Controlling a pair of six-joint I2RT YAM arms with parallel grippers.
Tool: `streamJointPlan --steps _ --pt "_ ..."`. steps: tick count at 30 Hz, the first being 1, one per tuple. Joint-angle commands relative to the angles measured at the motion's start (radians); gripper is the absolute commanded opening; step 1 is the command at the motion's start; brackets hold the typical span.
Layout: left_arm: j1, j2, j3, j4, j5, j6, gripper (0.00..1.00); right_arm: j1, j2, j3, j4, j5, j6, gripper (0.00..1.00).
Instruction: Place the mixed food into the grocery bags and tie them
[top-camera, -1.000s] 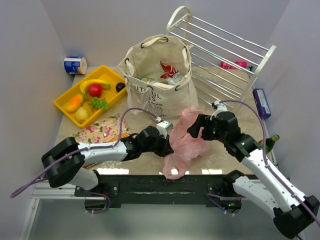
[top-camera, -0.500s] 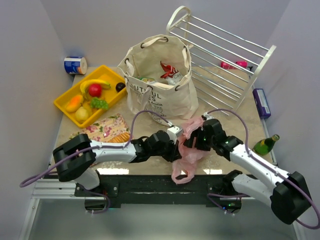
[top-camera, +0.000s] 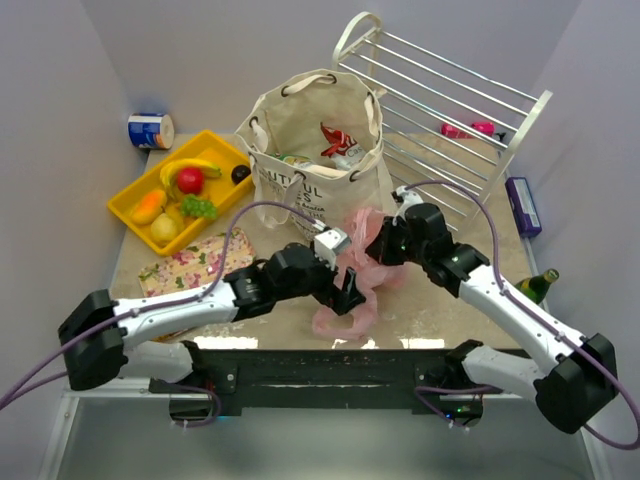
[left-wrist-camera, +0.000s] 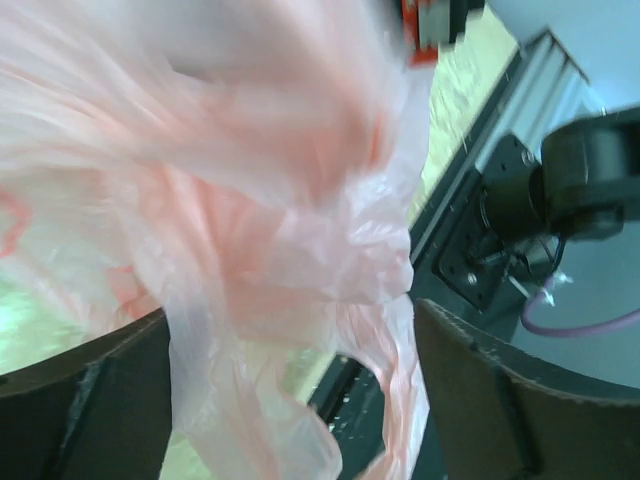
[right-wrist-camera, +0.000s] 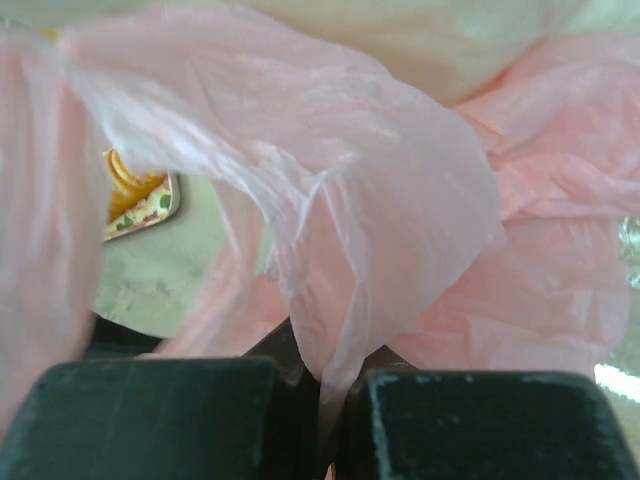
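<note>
The tote (top-camera: 330, 205) stands at the back of the table with a red packet (top-camera: 335, 137) inside. To its left, the tray (top-camera: 222, 152) holds fruit (top-camera: 189, 180). The pink bag (top-camera: 345, 312) sits crumpled in front of the tote, between the arms. The right gripper (right-wrist-camera: 320, 385) is clamped on its film. The left gripper (top-camera: 346, 290) gapes wide around a fold.

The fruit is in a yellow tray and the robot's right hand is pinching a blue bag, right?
Not quite: the bag is pink, not blue. The right wrist view shows the right gripper shut on its thin plastic. The fruit is indeed in the yellow tray.
</note>
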Motion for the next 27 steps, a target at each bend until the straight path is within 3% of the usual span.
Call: streamJointPlan --steps 1,7,12,19,24,25,27 --pt "0.078 -0.167 0.049 -0.203 -0.088 0.081 0.98 0.000 0.049 0.099 -0.050 -0.081 -0.136 0.00" --pt "0.146 -0.313 0.179 -0.362 -0.113 0.178 1.00 0.001 0.086 0.158 -0.072 -0.190 -0.192 0.00" --pt "0.152 -0.300 0.192 -0.353 -0.118 0.184 1.00 0.001 0.091 0.132 -0.025 -0.275 -0.166 0.00" --pt "0.190 -0.179 0.184 -0.235 -0.075 0.112 1.00 0.003 0.042 0.058 0.037 -0.307 -0.133 0.00" --pt "0.239 -0.126 0.131 -0.094 0.051 0.042 1.00 0.001 0.035 0.041 0.029 -0.302 -0.163 0.00" --pt "0.250 -0.117 0.109 -0.039 0.068 0.014 0.98 0.001 0.041 0.040 0.028 -0.305 -0.169 0.00" --pt "0.279 -0.107 0.089 0.000 0.086 -0.007 0.82 0.003 0.045 0.037 0.028 -0.315 -0.178 0.00"
